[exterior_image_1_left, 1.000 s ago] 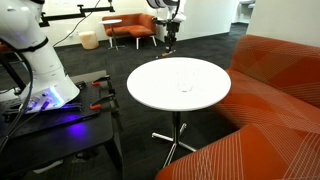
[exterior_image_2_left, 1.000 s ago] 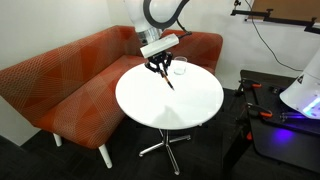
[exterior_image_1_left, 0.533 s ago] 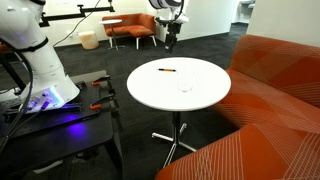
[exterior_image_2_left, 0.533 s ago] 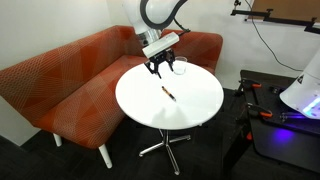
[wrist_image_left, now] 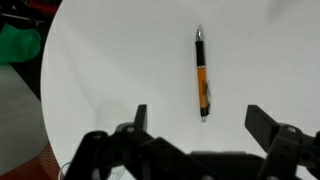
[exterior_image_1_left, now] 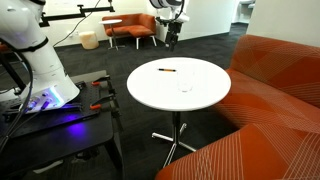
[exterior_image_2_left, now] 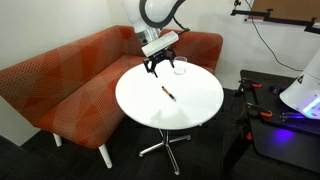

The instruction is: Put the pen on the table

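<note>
Both exterior views are looking down on the white table (exterior_image_1_left: pixel 160 92) (exterior_image_2_left: pixel 150 100) from roughly opposite sides, well back, while the wrist view is peering straight down on it, close.

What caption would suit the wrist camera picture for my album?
Wrist view: an orange-and-black pen lies flat on the white table, clear of the open jaws hovering above it.

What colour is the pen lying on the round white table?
The thin pen has an orange barrel with dark ends, clearest in the wrist view.
</note>
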